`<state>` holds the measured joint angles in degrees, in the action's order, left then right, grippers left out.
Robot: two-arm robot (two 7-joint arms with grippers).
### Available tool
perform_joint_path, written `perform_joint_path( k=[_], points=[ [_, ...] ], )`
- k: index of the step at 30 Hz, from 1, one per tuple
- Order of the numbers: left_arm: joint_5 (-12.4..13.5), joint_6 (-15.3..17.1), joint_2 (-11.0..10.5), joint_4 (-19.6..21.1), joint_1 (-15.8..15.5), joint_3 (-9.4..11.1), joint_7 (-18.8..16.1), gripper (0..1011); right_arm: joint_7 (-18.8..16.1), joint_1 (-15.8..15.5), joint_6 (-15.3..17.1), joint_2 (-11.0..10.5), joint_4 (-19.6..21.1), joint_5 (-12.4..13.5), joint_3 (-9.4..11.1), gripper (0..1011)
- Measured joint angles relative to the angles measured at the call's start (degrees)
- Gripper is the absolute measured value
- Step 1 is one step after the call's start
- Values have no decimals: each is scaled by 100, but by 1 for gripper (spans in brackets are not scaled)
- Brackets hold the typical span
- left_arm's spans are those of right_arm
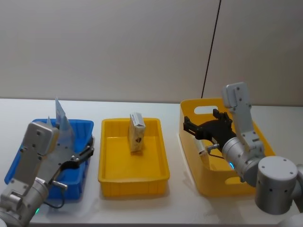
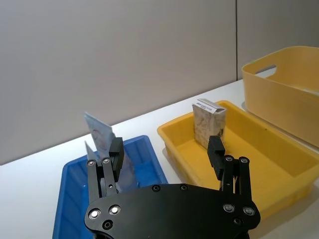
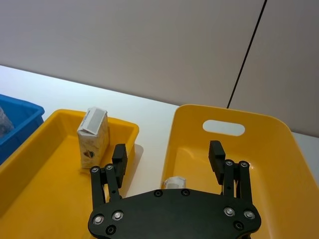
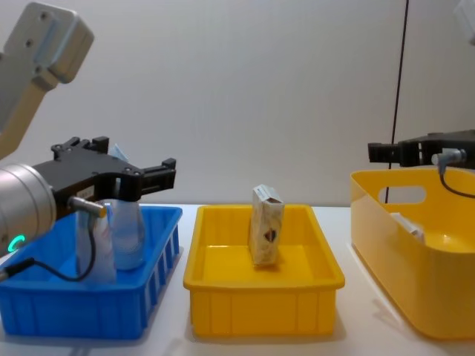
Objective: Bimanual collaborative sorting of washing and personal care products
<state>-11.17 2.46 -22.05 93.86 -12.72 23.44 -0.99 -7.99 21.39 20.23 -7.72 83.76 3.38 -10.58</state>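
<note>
Head view: on the white counter stand a blue crate, a shallow yellow tray and a deep yellow bin. The left gripper hovers over the blue crate with its jaws apart and empty. The right gripper hangs over the bin, also spread and empty. A cream carton stands upright in the tray, a pale bluish tube stands in the crate, and a white tube lies low in the bin.

Left wrist view: the left gripper looks past the thin, flat-crimped pale tube toward the matte, square-edged carton.

Right wrist view: the right gripper is above the bin's smooth, glossy rim. The white tube sits near the inner wall, partly hidden.

Chest view: the carton tilts slightly. The left gripper is above the tube, and the right gripper is above the bin's rim.

The step appears to be fetching the pale tube. That calls for a straight descent clear of the wall and a gentle close across the soft body, since it may squash or slip
</note>
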Motion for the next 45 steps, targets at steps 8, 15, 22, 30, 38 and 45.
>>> perform_joint_path(
  k=[8,15,22,30,38,45],
  points=[
    [-133,141,63,-55,23,-188,-62,1002,-29,-14,-25,-1,29,6,-1,1004],
    [-284,236,166,-240,18,-386,-117,1002,-44,-21,-36,0,45,12,0,1004],
    [-374,266,253,-453,-29,-536,-167,1002,-51,-24,-42,0,52,16,0,1004],
    [-453,283,373,-816,-173,-669,-178,1002,-56,-27,-47,0,57,16,0,1004],
    [-525,276,486,-1260,-413,-714,-19,1001,-59,-29,-50,0,60,16,0,1004],
    [-576,246,586,-1642,-627,-718,156,1002,-59,-29,-50,0,60,15,0,1004]
  ],
)
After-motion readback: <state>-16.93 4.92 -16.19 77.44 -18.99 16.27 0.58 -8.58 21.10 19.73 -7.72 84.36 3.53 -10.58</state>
